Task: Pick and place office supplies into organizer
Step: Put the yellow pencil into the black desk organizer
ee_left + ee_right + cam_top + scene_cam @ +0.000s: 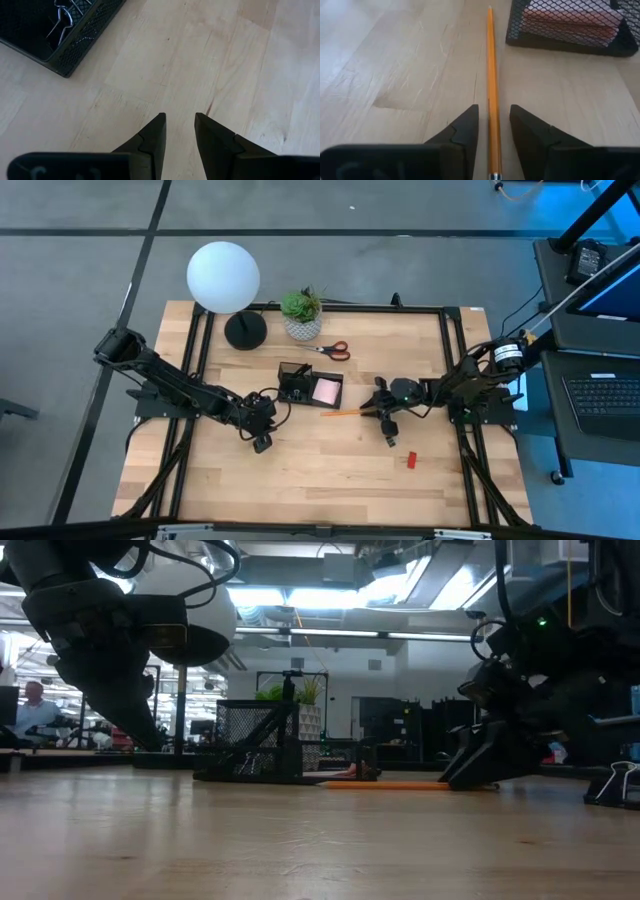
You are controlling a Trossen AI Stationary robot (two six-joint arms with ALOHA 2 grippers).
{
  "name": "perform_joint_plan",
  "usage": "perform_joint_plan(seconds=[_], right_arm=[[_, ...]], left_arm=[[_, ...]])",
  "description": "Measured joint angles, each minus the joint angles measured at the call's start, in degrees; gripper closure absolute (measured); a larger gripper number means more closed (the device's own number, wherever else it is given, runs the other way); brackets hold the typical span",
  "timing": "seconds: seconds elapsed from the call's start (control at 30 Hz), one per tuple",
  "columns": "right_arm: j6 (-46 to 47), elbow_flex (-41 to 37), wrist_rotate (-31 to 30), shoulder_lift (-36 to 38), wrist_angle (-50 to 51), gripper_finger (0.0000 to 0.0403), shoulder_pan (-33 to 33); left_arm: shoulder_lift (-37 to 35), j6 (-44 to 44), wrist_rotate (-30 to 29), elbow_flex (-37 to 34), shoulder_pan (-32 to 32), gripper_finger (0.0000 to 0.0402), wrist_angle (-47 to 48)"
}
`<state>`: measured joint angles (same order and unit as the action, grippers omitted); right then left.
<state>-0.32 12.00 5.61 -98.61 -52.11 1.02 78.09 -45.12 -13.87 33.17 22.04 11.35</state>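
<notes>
Orange pencil (492,75) lies between your right gripper (493,131)'s narrowly parted fingers beside the organizer (296,383), pink pad (326,390) already inside, scissors (334,350) and red block (410,460) remaining.

Orange pencil (492,75), black mesh organizer (310,388) holding a pink sticky-note pad (326,391), red-handled scissors (332,350), small red block (410,460), white globe lamp (223,276), green plant (299,305) in patterned white pot, pale wood-grain surface (320,470), dark grippers
</notes>
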Motion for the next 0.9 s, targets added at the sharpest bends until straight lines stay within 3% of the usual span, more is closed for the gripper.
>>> perform_joint_plan(seconds=[0.33, 0.9], right_arm=[[-0.1, -9.0, 0.0, -0.1, -13.1, 0.0285, 0.0], [-4.5, -8.6, -0.4, 0.0, -12.5, 0.0285, 0.0]], left_arm=[[0.0, -0.2, 0.0, 0.0, 0.0, 0.0304, 0.0], [0.0, -0.2, -0.2, 0.0, 0.0, 0.0304, 0.0]])
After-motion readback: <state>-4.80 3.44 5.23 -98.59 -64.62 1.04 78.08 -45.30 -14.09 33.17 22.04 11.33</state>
